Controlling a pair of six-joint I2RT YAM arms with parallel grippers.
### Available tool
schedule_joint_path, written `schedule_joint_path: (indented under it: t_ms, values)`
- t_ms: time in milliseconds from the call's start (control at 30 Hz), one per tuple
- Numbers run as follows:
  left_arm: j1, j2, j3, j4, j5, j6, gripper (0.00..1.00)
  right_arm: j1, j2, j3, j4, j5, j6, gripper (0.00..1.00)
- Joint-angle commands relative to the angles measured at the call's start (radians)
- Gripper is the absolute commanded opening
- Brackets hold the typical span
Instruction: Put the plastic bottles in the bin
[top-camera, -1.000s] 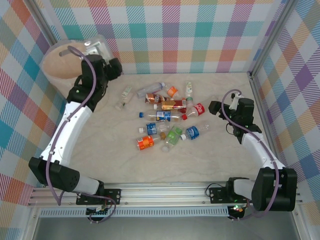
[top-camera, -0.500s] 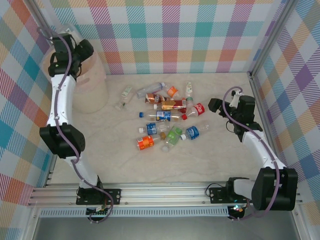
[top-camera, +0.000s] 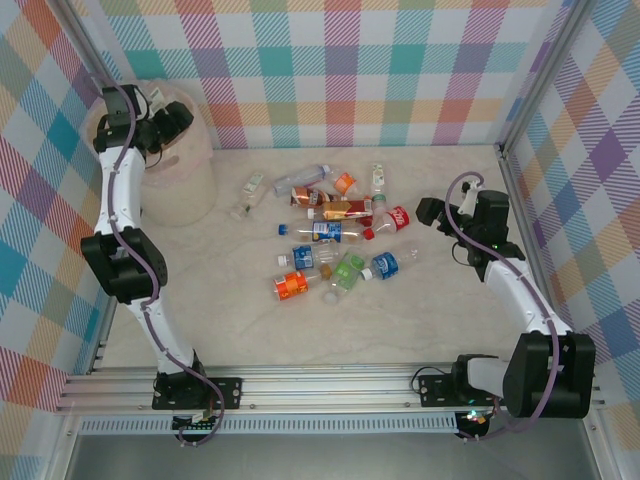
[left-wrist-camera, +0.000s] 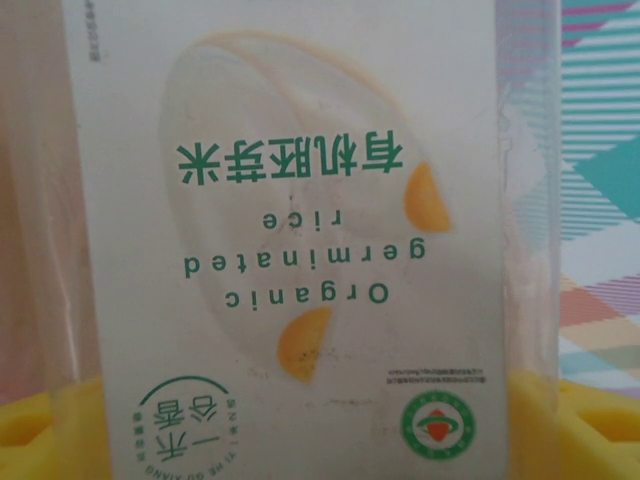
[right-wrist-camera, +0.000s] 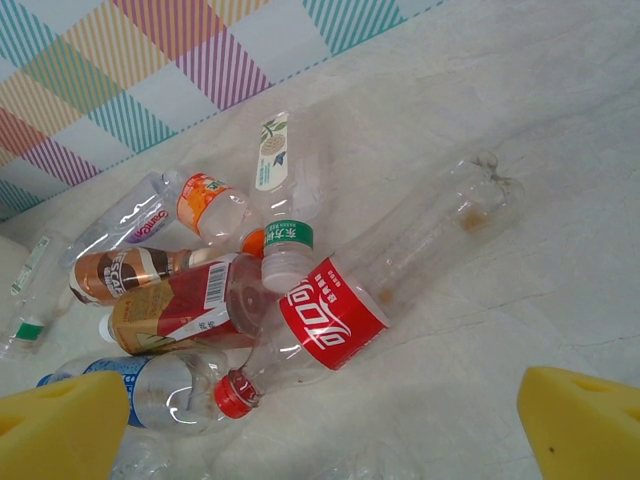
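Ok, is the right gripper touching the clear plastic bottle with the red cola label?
Apart. In the right wrist view the red cola-labelled plastic bottle lies ahead of the right gripper, between its open yellow pads and clear of both.

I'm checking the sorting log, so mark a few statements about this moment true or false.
1. The left gripper holds a white-labelled rice container above the bin. True.
2. The right gripper is clamped on the red-labelled bottle. False: its pads are spread wide with nothing between them, and that bottle lies on the table.
3. The bin stands at the table's far left corner. True.
4. The bottles on the table stand upright. False: they lie on their sides in a loose pile.
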Motion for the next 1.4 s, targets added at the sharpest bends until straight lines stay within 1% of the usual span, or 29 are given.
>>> schedule_joint_path:
  t_ms: [0, 100, 267, 333, 433, 533, 633, 733, 900, 1067, 1100, 1233, 1367]
  values:
    - [0.001, 0.005, 0.018, 0.038, 0.068, -0.02, 0.73, -0.003, 0.009, 0.024, -0.018, -0.015, 0.009, 1.0]
    - [0.001, 0.002, -0.003, 0.038, 0.08, -0.041, 0.74, -0.004, 0.014, 0.024, -0.017, -0.014, 0.009, 1.0]
    - [-0.013, -0.017, -0.06, 0.048, 0.142, -0.087, 0.76, -0.004, 0.033, 0.026, -0.014, -0.022, 0.018, 1.0]
    - [-0.024, -0.032, -0.076, 0.038, 0.131, -0.088, 0.77, -0.003, 0.04, 0.028, -0.014, -0.028, 0.023, 1.0]
    - [-0.032, -0.048, -0.101, 0.021, 0.081, -0.119, 0.79, -0.004, 0.05, 0.03, -0.012, -0.04, 0.03, 1.0]
    - [-0.033, -0.048, -0.13, 0.021, 0.076, -0.154, 0.8, -0.004, 0.059, 0.026, -0.01, -0.048, 0.038, 1.0]
    - [-0.032, -0.035, -0.138, 0.014, 0.067, -0.159, 0.82, -0.004, 0.065, 0.024, -0.011, -0.058, 0.044, 1.0]
    - [-0.032, -0.021, -0.132, -0.002, 0.052, -0.157, 0.84, -0.003, 0.067, 0.023, -0.017, -0.067, 0.045, 1.0]
    - [-0.027, -0.03, -0.096, -0.041, -0.022, -0.131, 0.9, -0.003, 0.066, 0.024, -0.034, -0.07, 0.037, 1.0]
    - [-0.022, -0.036, -0.06, -0.076, -0.028, -0.097, 0.94, -0.004, 0.063, 0.023, -0.052, -0.071, 0.051, 1.0]
    - [-0.022, -0.036, -0.048, -0.094, -0.041, -0.089, 1.0, -0.004, 0.062, 0.023, -0.06, -0.071, 0.057, 1.0]
    - [-0.022, -0.059, -0.031, -0.125, -0.082, -0.058, 1.0, -0.004, 0.054, 0.025, -0.129, -0.048, 0.085, 1.0]
    - [-0.022, -0.077, -0.004, -0.145, -0.075, -0.039, 1.0, -0.004, 0.028, 0.016, -0.218, -0.03, 0.133, 1.0]
